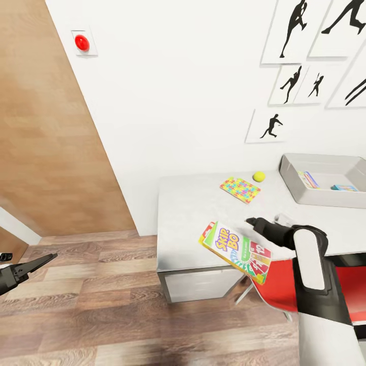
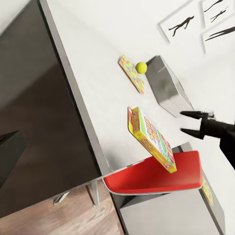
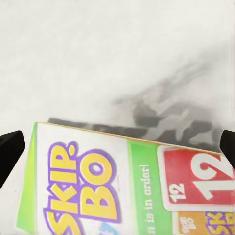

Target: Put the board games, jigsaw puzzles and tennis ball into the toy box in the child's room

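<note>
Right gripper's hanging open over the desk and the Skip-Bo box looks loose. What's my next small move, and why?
Probably lower the right gripper around the Skip-Bo box and close. Its jaws stand open and apart from the box, which lies tilted at the table edge beside the red chair, far from the toy box.

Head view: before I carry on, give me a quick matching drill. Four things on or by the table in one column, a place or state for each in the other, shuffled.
Things:
1. Skip-Bo box
2. jigsaw puzzle
3. tennis ball
4. toy box

Places or states:
A. pale grey, with flat items already inside
B. tilted at the front edge of the table
C. lying flat, multicoloured pattern
D. small, round, yellow-green

Pairs: 1-B, 2-C, 3-D, 4-A.
</note>
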Motion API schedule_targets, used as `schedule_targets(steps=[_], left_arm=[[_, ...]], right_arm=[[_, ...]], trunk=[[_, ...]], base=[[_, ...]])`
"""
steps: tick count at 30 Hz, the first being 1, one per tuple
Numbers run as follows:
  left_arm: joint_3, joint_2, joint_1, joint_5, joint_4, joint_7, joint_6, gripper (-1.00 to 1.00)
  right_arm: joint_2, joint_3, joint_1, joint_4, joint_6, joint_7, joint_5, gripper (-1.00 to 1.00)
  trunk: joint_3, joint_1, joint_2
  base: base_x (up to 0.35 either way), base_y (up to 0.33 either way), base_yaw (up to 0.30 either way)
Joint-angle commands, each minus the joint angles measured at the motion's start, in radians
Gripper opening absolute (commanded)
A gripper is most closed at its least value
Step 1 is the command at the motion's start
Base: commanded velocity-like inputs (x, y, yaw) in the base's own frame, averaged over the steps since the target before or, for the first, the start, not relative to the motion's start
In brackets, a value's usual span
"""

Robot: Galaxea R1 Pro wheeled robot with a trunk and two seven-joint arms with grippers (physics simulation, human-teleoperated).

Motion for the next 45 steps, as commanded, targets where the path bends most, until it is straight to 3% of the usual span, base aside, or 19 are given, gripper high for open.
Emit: schedule_targets(steps=[1, 2, 5, 6, 7, 8, 11, 13, 15, 20, 26, 30, 45], left_arm=[[0.000, 0.000, -0.001, -0.001, 0.000, -0.004, 0.010, 1.00], [0.000, 0.000, -0.001, -0.001, 0.000, -0.004, 0.010, 1.00], [0.000, 0.000, -0.001, -0.001, 0.000, -0.004, 0.010, 1.00], [0.000, 0.000, -0.001, -0.001, 0.000, -0.004, 0.010, 1.00], [-0.001, 0.000, -0.001, -0.001, 0.000, -0.004, 0.010, 1.00], [-0.001, -0.001, -0.001, -0.001, 0.000, -0.004, 0.010, 1.00], [-0.002, -0.001, -0.001, -0.001, 0.000, -0.004, 0.010, 1.00], [-0.003, -0.002, -0.001, -0.001, 0.000, -0.004, 0.010, 1.00], [-0.005, -0.003, -0.001, -0.001, 0.000, -0.004, 0.010, 1.00], [-0.006, -0.004, -0.001, -0.001, 0.000, -0.004, 0.010, 1.00], [-0.007, -0.006, -0.001, -0.001, 0.000, -0.004, 0.010, 1.00], [-0.009, -0.008, -0.001, -0.001, 0.001, -0.004, 0.010, 1.00], [-0.010, -0.009, -0.001, -0.001, 0.001, -0.004, 0.010, 1.00]], right_arm=[[-0.012, -0.026, 0.012, -0.002, 0.003, 0.038, -0.022, 1.00], [-0.043, -0.070, 0.040, -0.002, 0.003, 0.143, -0.043, 1.00], [-0.091, -0.121, 0.088, -0.003, 0.003, 0.320, -0.079, 1.00], [-0.120, -0.141, 0.121, -0.003, 0.003, 0.443, -0.098, 1.00], [-0.132, -0.150, 0.138, -0.003, 0.003, 0.504, -0.104, 1.00], [-0.151, -0.162, 0.172, -0.003, 0.003, 0.622, -0.112, 1.00], [-0.168, -0.172, 0.228, -0.004, 0.003, 0.777, -0.119, 1.00], [-0.177, -0.178, 0.295, -0.004, 0.000, 0.921, -0.122, 1.00], [-0.178, -0.178, 0.326, -0.004, -0.009, 0.975, -0.123, 1.00], [-0.175, -0.166, 0.353, -0.004, -0.025, 1.019, -0.123, 1.00], [-0.172, -0.069, 0.370, -0.004, -0.064, 1.033, -0.116, 1.00], [-0.172, -0.032, 0.396, -0.004, -0.101, 1.033, -0.115, 1.00], [-0.171, -0.013, 0.419, -0.004, -0.131, 1.042, -0.116, 1.00]], trunk=[[-0.001, 0.000, -0.001], [-0.001, 0.000, -0.001], [-0.001, 0.000, -0.001], [-0.001, 0.000, -0.001], [-0.001, 0.000, -0.001], [-0.001, 0.000, -0.001], [-0.001, 0.000, -0.001], [-0.001, 0.000, -0.001], [-0.001, 0.000, -0.001], [-0.001, 0.000, -0.001], [-0.001, 0.000, -0.001], [-0.001, 0.000, -0.001], [-0.001, 0.000, -0.001]], base=[[0.000, 0.000, 0.000], [0.000, 0.000, 0.000], [0.000, 0.000, 0.000], [0.000, 0.000, 0.000], [0.000, 0.000, 0.000], [0.000, 0.000, 0.000], [0.000, 0.000, 0.000], [0.000, 0.000, 0.000], [0.000, 0.000, 0.000], [0.000, 0.000, 0.000], [0.000, 0.000, 0.000], [0.000, 0.000, 0.000], [0.000, 0.000, 0.000]])
